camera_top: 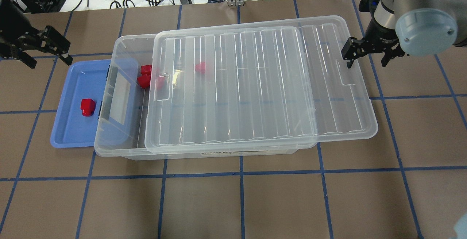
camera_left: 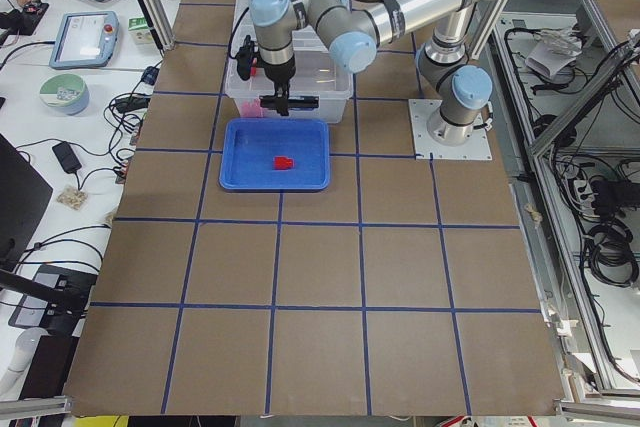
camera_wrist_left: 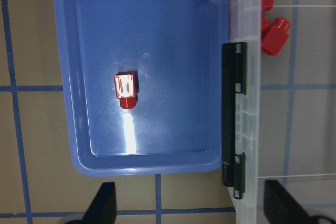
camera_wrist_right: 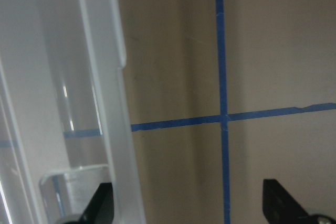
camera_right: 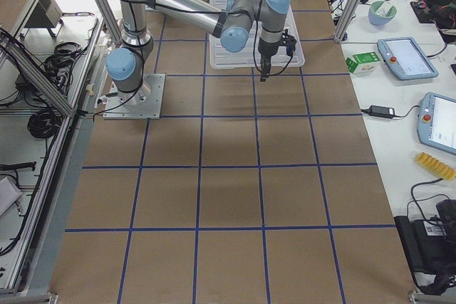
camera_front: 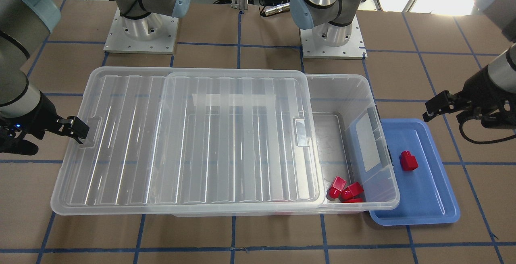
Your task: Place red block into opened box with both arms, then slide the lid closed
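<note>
A: Where was the red block lying?
B: Alone on the blue tray, clear of its walls, stub end toward the robot. It was not yet in the box. The tray sat tight against the box's open end, which I'd judge kept the carry short

A: So the box was open at that end only?
B: Yes. The lid had been slid toward the robot's right and overhung the far end, leaving a gap beside the tray. Several other red blocks lay on the box floor in that gap

A: Had the left gripper got hold of the block?
B: No. It hung near the tray's far side, jaws spread wide with nothing between them. Its wrist camera looked straight down on the block, so it seemed poised for the pick

A: And the right gripper?
B: Released and empty too, waiting at the lid's overhanging short edge, close to the notch. Whether a finger touched the lid I couldn't tell. I'd guess it stood there to push the lid shut once the block was in
</note>
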`<state>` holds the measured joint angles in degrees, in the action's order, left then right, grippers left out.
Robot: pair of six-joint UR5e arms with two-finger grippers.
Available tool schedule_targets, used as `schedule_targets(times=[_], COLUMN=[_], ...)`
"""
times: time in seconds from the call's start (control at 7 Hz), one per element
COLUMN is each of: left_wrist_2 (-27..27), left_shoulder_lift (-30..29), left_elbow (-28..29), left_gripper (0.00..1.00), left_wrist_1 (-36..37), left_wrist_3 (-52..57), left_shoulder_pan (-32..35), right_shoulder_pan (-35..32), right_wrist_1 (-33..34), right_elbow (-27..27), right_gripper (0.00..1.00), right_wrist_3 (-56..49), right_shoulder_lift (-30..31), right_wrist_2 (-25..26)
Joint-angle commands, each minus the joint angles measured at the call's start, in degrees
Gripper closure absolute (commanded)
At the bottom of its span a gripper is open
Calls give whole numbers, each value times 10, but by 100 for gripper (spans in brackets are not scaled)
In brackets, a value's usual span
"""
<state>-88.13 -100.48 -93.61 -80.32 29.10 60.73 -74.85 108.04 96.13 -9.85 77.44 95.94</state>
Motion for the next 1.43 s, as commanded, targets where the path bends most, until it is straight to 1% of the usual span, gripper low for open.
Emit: schedule_targets(times=[0.0,0.14,0.43,0.57,0.71,0.86,1.0,1.14,1.29], left_wrist_2=[2,2,2,2,2,3,3,2,4], left_shoulder_lift=[-55,-75,-96,-116,-130,-139,-142,-145,-156], left_elbow=[-53,-71,-96,-109,-113,-114,-115,-116,-117], left_gripper=[0,0,0,0,0,0,6,18,33], left_wrist_1=[101,130,168,222,245,250,253,259,274], left_wrist_3=[49,49,45,44,44,38,22,21,21], left_shoulder_pan=[-34,-33,-26,-24,-23,-18,-13,-3,0], right_shoulder_pan=[26,34,32,25,3,-34,-82,-132,-171], right_wrist_1=[0,-2,0,-1,-18,-74,-161,-232,-271], right_elbow=[-2,-2,-4,-16,-47,-91,-152,-203,-208], right_gripper=[0,0,0,0,0,0,0,0,0], right_wrist_3=[-3,-3,-3,-2,-2,8,11,44,121], right_shoulder_lift=[4,4,10,17,26,43,47,46,49], right_wrist_2=[15,15,11,-2,-35,-43,-44,-44,-46])
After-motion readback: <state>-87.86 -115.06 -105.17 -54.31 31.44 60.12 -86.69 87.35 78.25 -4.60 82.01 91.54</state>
